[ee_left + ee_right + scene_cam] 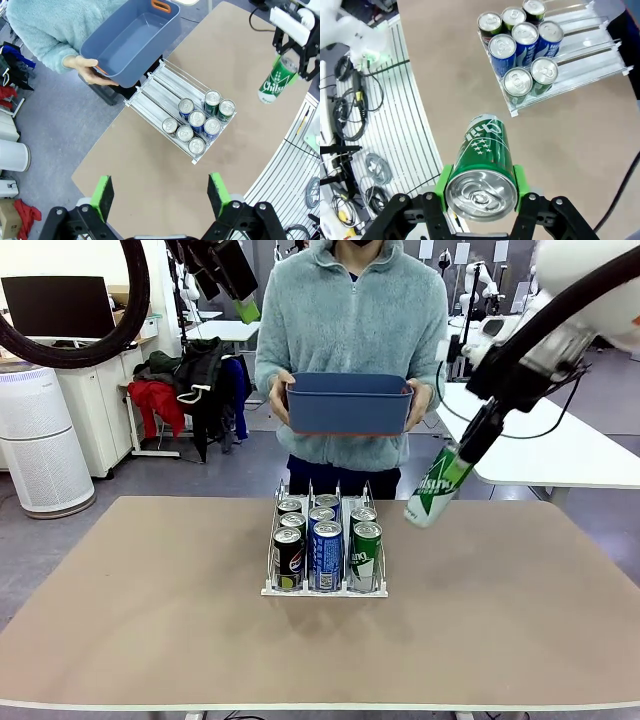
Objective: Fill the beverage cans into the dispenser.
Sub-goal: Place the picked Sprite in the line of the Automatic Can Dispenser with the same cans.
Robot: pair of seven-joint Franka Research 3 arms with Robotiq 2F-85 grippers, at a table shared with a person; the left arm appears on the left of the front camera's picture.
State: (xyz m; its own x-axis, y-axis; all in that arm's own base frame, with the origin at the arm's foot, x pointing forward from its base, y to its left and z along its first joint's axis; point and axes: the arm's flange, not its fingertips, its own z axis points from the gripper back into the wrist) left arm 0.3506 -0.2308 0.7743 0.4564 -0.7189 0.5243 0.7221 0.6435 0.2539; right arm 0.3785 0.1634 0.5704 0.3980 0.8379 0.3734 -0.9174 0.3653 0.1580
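Dispenser (324, 589) at centre frame holds eight cans, as the right gripper (470, 448) grasps a tilted green can (436, 487) in the air at its right. Left gripper (159, 192) hangs spread up high. A person (350, 310) holds a blue bin (348, 404) behind.

White rounded arm casings are seen, with black cables looped alongside. Each black claw (159, 192) is fitted with bright green pads (103, 196) and dark bolts. A fluffy pale-blue zipped fleece (350, 330) is worn by the person
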